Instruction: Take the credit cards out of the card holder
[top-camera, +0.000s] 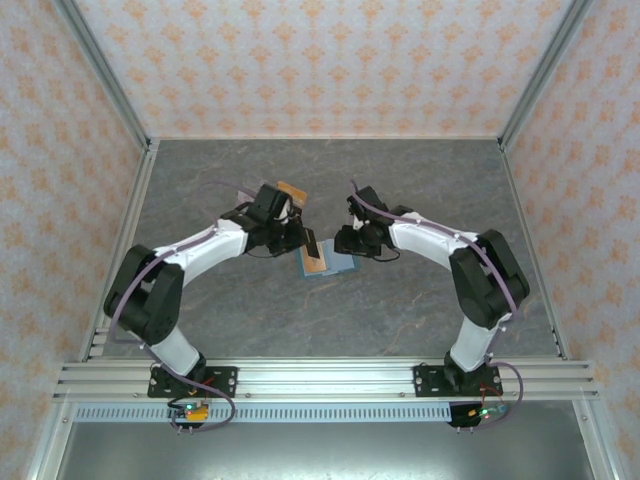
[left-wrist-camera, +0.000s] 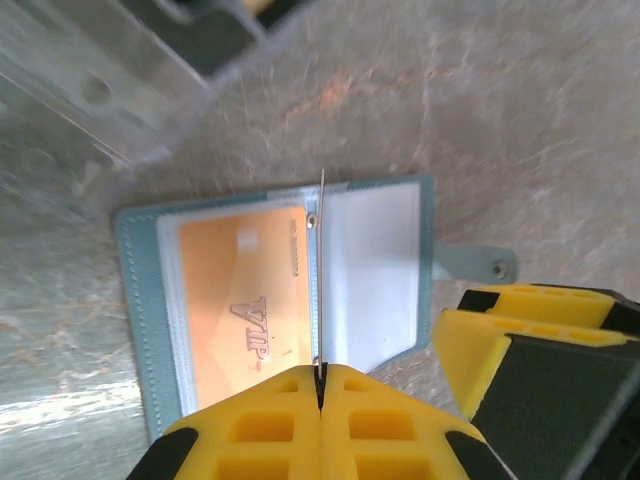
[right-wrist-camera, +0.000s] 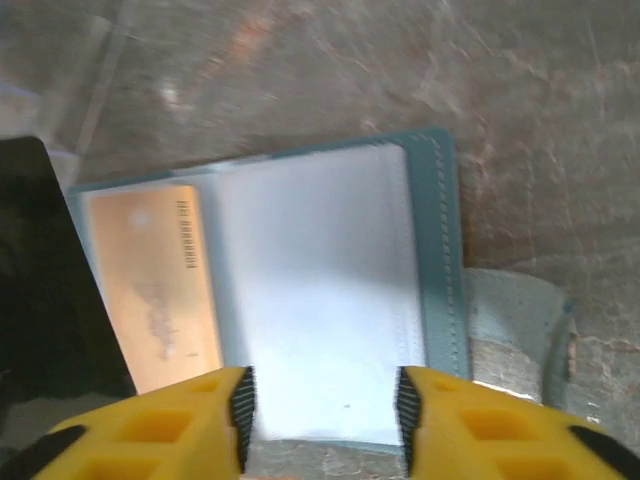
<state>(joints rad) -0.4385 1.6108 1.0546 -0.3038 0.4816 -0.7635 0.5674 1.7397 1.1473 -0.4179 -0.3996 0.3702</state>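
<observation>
Both end effectors are placed over the open wallet (left-wrist-camera: 135, 300), which lies flat on the tabletop (top-camera: 420, 180) directly beneath them. The left end effector (left-wrist-camera: 320, 385) is seen with its yellow fingers pressed together on a thin dark card (right-wrist-camera: 40, 290). The card is held upright on edge above the wallet's spine and is viewed edge-on from the left wrist, so it cannot be told whether its far end is free of a pocket. The right end effector (right-wrist-camera: 322, 400) is held with its fingers apart, one to each side of the near edge of the pale, empty-looking pocket page. Contact with that page cannot be confirmed, and nothing is gripped.

To the left of the clamped card, an orange card (left-wrist-camera: 235, 300) marked "VIP" is lodged in the wallet's clear pocket. Beyond the left end effector a clear tray (left-wrist-camera: 90, 90) is seen, with an orange-brown piece (top-camera: 292, 190) in or beside it; which cannot be told. That piece is judged to be a card already taken out, though this is not certain.

The task is judged to be partway done. One card is in the grip and appears out or nearly out; it is yet to be set down, and at least the orange card is yet to be drawn. Pockets under the pale page are hidden, so further cards cannot be ruled out.
</observation>
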